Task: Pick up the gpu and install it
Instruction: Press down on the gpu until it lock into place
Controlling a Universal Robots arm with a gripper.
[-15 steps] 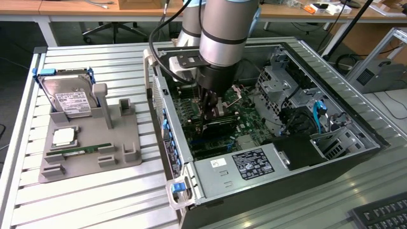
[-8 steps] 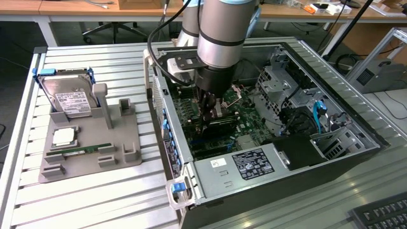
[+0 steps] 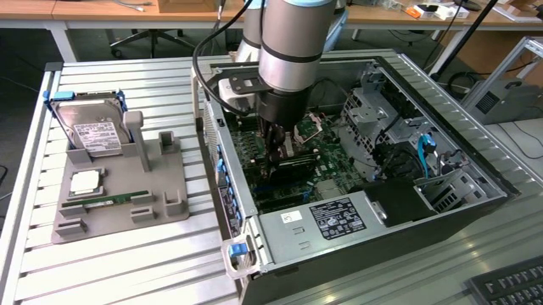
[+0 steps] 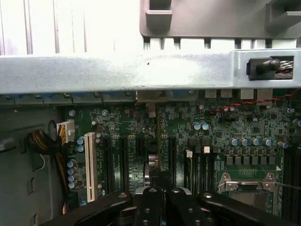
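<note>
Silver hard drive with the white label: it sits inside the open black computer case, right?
No. The silver hard drive is outside the open black computer case, propped in the grey plastic holder at the exterior view's left. The exterior view shows this.

Exterior view looks down from high and well back at the open case (image 3: pixel 475 171); wrist view faces the motherboard (image 4: pixel 188 136) closely, which both share

Green motherboard (image 4: pixel 141 136), grey parts tray (image 3: pixel 119 190), white-labelled silver hard drive (image 3: pixel 95 130), black gripper (image 4: pixel 162 207).
</note>
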